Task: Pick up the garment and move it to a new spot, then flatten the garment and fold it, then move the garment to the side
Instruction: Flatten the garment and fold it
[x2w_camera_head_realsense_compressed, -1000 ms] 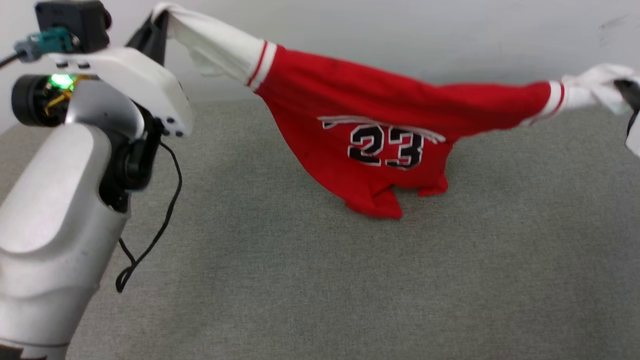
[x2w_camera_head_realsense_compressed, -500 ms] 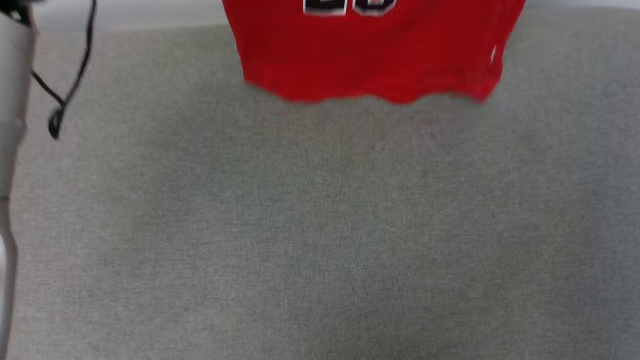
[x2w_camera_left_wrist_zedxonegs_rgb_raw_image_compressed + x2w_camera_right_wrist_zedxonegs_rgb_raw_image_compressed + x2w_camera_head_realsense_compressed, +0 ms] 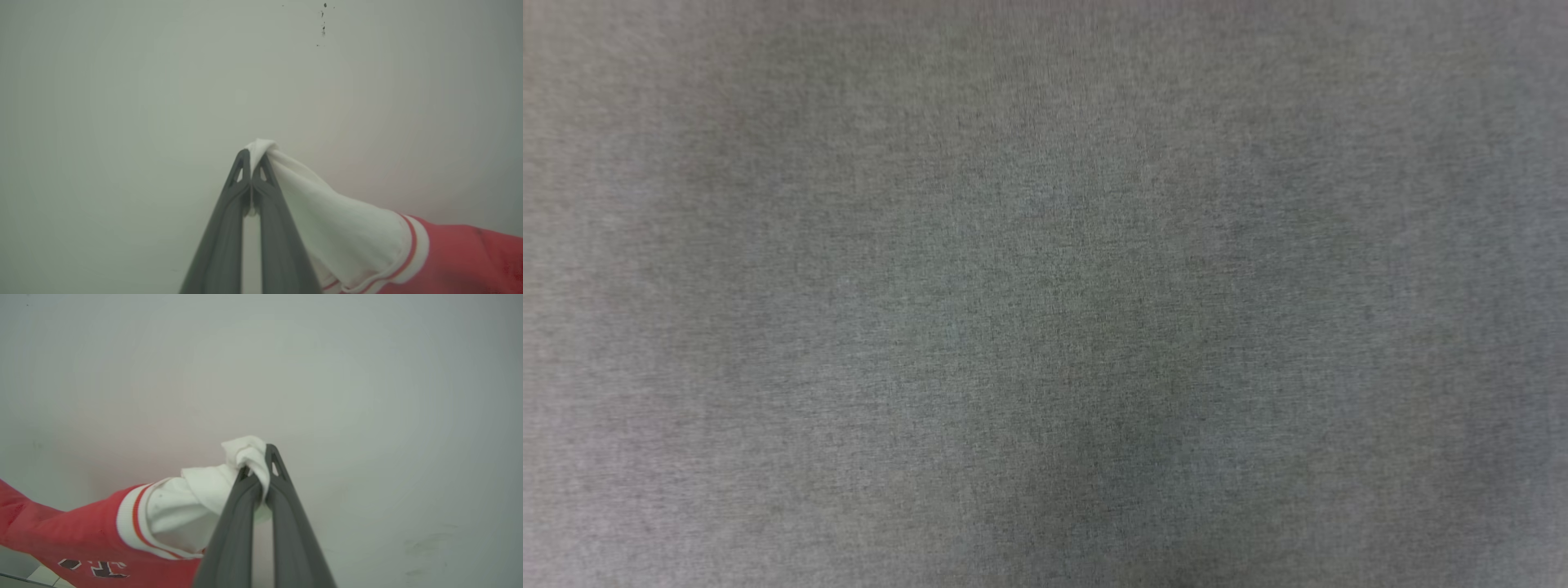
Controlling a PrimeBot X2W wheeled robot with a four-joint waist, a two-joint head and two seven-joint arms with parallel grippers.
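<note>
The garment is a red jersey with white sleeves and red-and-white striped trim, held up in the air by both sleeves. In the left wrist view my left gripper is shut on the end of one white sleeve, which drapes away to the lower right. My right gripper is shut on the bunched end of the other white sleeve, and the red body with black lettering hangs to the lower left. Both grippers point at a pale wall.
The head view looks straight down on the grey fabric work surface. A pale wall stands close behind both grippers, with a few dark specks on it.
The head camera has tilted down, so the garment and the left arm have slid up out of its picture. Before that, the garment's hem lifted off the surface.
</note>
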